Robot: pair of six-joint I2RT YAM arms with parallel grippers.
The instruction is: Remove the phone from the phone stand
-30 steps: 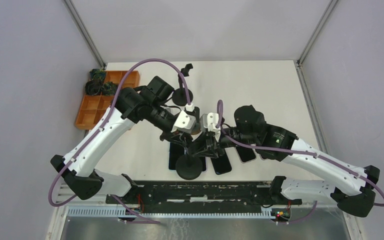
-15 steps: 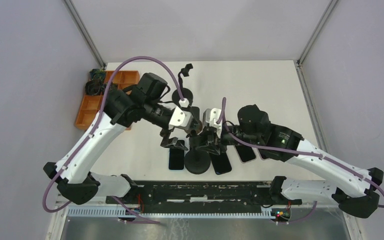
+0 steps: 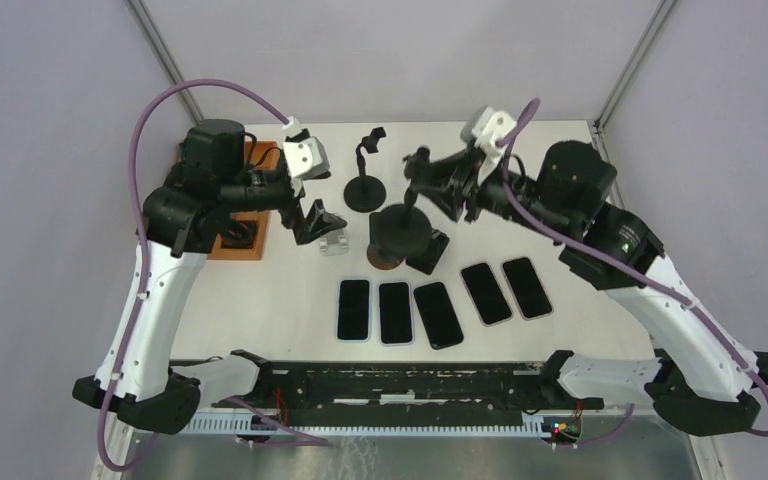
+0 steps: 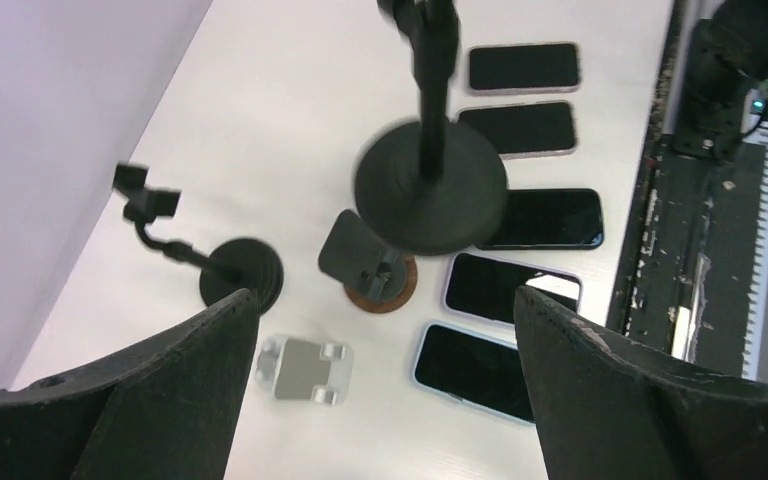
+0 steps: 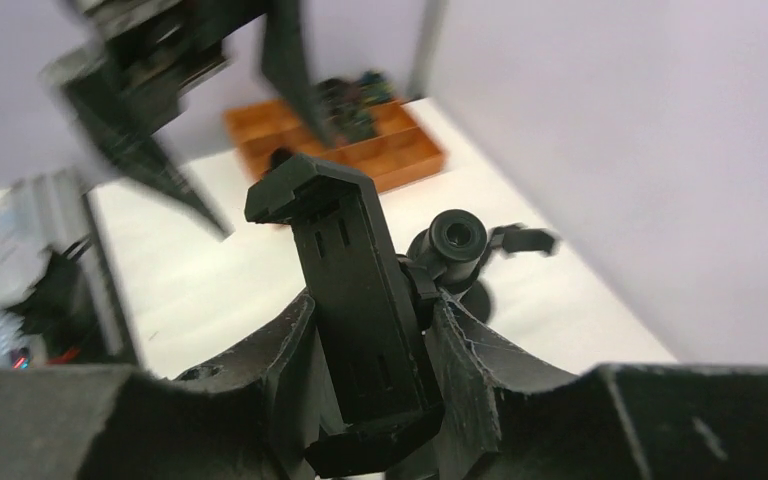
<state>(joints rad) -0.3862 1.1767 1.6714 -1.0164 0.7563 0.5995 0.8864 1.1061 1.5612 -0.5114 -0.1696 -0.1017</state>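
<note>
1. Top view: the phone stand (image 3: 400, 232) is held aloft by the right claw (image 3: 438, 185), which is closed on its upper part. The left claw (image 3: 318, 222) is spread wide and empty, apart from the stand. Five phones (image 3: 395, 312) are laid flat in a row on the tabletop (image 3: 560, 200).
2. Left wrist: the stand's round base (image 4: 430, 185) is seen lifted off the tabletop, with the phones below it.
3. Right wrist: the cradle (image 5: 355, 300) is clamped between the fingers, and no phone is seen in it. Removal is judged done, though which phone was removed cannot be told. The stand should be lowered base-flat onto bare tabletop, clear of the phones, and released only once steady.
</note>
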